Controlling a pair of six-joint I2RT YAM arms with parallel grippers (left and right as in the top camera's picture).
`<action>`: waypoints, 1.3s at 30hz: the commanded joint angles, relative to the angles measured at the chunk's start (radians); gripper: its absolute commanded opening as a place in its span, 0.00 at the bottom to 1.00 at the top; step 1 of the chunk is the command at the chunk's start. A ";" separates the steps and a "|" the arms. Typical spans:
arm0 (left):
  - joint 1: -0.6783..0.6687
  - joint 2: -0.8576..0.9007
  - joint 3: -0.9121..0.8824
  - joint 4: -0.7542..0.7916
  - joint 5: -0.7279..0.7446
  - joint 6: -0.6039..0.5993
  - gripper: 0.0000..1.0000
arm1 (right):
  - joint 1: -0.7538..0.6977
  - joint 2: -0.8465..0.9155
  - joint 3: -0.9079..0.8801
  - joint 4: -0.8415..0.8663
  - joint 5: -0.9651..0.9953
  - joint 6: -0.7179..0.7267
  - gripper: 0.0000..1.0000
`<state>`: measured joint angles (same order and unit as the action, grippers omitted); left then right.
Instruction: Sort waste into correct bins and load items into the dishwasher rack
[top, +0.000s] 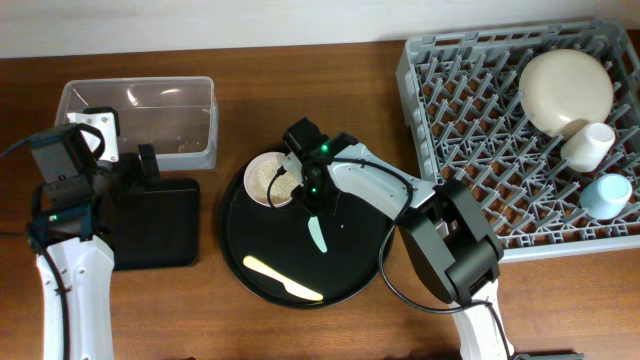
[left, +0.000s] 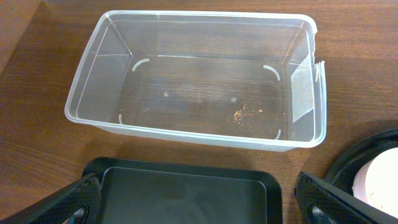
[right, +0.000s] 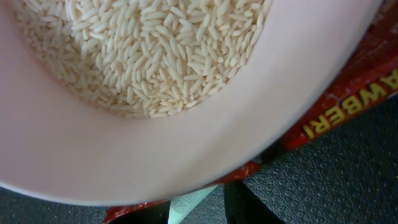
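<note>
pink bowl (right: 186, 155): holds rice grains (right: 143, 50) | red wrapper (right: 348, 93): partly behind bowl rim | black tray (right: 348, 180): beneath

A brown wood-grain table (top: 300, 100) fills the view, with a pale strip (top: 200, 20) beyond its far edge.

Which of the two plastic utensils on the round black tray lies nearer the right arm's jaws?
The mint-green plastic utensil, right beside them; the yellow plastic knife lies farther off, beyond it.
</note>
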<state>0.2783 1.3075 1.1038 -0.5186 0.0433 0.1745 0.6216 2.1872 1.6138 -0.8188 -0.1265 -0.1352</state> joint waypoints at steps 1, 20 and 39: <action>0.005 0.002 0.021 0.001 -0.006 -0.013 0.99 | -0.008 0.008 0.006 -0.003 0.013 0.047 0.32; 0.005 0.002 0.021 0.001 -0.006 -0.013 0.99 | -0.054 -0.004 0.006 -0.019 -0.136 0.121 0.21; 0.005 0.002 0.021 0.001 -0.006 -0.013 0.99 | -0.053 0.053 0.006 0.024 -0.163 0.178 0.15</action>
<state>0.2783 1.3075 1.1038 -0.5186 0.0433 0.1745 0.5690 2.1998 1.6196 -0.7975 -0.2790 0.0292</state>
